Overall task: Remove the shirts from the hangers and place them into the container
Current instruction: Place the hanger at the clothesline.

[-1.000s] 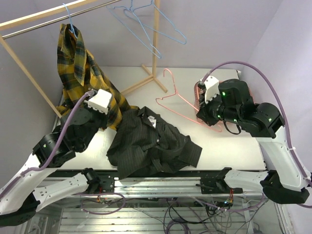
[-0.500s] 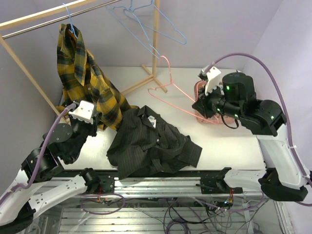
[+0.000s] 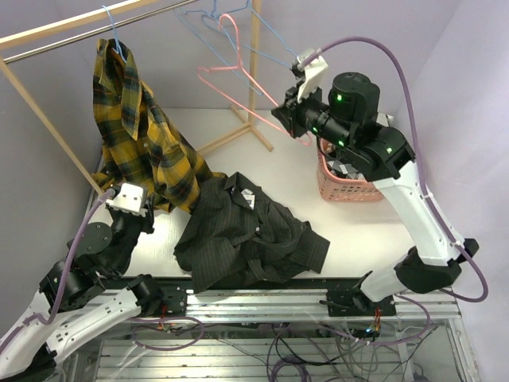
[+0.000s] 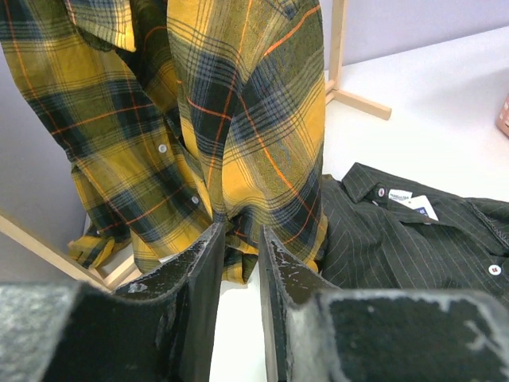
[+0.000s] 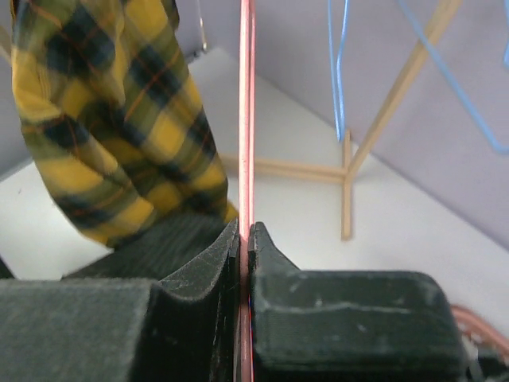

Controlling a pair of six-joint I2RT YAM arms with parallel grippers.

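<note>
A yellow-and-black plaid shirt (image 3: 135, 119) (image 4: 238, 103) hangs from a light blue hanger (image 3: 115, 36) on the rack at the left. A dark pinstriped shirt (image 3: 246, 235) (image 4: 413, 239) lies crumpled on the table near the front edge. My right gripper (image 3: 285, 111) (image 5: 244, 231) is raised high and shut on a pink wire hanger (image 3: 227, 68) (image 5: 245, 119), which carries no shirt. The salmon-pink container (image 3: 350, 187) stands at the right, partly hidden by the right arm, with checked fabric showing inside. My left gripper (image 3: 147, 213) (image 4: 238, 239) is open and empty, just short of the plaid shirt's hem.
Two bare light blue hangers (image 3: 266, 48) hang from the rail at the top. A wooden rack post (image 3: 255, 72) and its feet (image 3: 238, 131) stand on the table's far side. A slanted wooden pole (image 3: 48, 127) runs down the left.
The right arm raised the pink hanger it already held from in front of the container up toward the rail. The left arm drew back from the plaid shirt toward the near left.
</note>
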